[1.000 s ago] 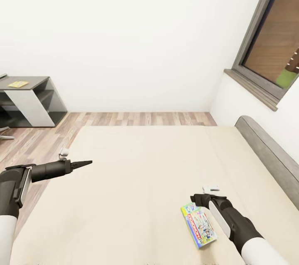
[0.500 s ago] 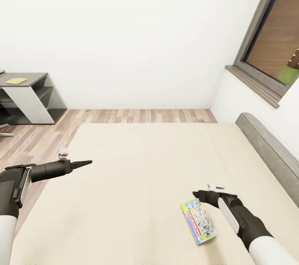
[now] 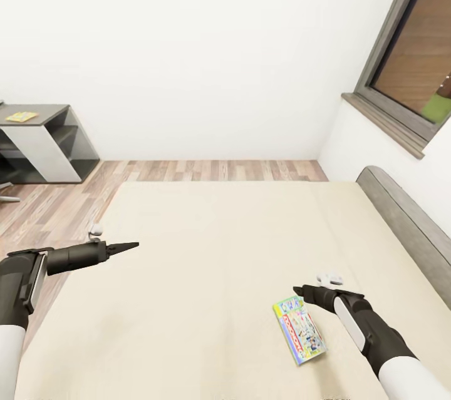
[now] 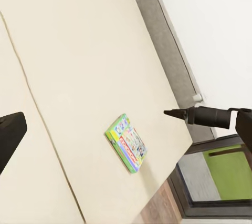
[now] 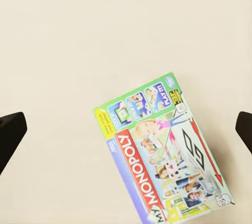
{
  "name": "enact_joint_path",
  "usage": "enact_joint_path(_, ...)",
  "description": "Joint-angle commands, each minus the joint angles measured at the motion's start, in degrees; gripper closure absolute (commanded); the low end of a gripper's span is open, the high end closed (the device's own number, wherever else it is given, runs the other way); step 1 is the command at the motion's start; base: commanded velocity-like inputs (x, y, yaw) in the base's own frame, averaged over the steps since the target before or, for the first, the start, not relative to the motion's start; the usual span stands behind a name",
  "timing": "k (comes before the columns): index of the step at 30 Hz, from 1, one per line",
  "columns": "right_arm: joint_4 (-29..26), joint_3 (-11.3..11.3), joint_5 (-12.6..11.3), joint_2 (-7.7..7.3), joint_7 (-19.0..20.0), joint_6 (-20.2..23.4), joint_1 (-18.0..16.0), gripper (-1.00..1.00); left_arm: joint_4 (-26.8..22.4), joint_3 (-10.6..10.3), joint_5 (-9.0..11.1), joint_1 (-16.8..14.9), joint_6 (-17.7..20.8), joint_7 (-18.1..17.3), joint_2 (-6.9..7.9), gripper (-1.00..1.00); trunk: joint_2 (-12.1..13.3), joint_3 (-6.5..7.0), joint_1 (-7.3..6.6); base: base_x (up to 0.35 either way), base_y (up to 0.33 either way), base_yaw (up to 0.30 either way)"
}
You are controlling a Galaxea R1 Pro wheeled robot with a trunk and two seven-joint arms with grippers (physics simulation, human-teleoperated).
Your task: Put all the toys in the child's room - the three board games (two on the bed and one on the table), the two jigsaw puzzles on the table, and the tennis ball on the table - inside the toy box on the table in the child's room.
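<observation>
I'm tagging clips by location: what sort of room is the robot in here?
Most likely a bedroom: a wide beige bed with a grey headboard takes up most of the head view, a colourful board game lies flat on it, and a window is set in the white wall beside it.

1. Head cam sits high, looking forward and down across the bed (image 3: 213,262) toward the far white wall (image 3: 188,43) and the window (image 3: 413,62).
2. Left wrist cam looks across the mattress from further off, toward the headboard (image 4: 168,45).
3. Right wrist cam looks straight down, close above the bed.
4. All three share the board game (image 3: 299,330) (image 4: 127,143) (image 5: 164,150) on the bed.
</observation>
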Motion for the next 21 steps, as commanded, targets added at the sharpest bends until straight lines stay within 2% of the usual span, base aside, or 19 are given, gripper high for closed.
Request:
enact_joint_path(1, 0.0, 0.0, 0.0, -0.06, 0.0, 0.2, 0.0, -1.0, -0.1, 0.1, -0.6, -0.1, 0.6, -0.5, -0.04, -1.0, -0.1, -0.2, 0.03, 0.0, 0.0, 0.0)
enact_joint_path(21, 0.0, -0.8, 0.0, -0.1, 0.1, 0.1, 0.0, -1.0, -0.1, 0.0, -0.6, -0.1, 0.5, -0.4, -0.05, -1.0, -0.1, -2.09, 0.03, 0.0, 0.0, 0.0)
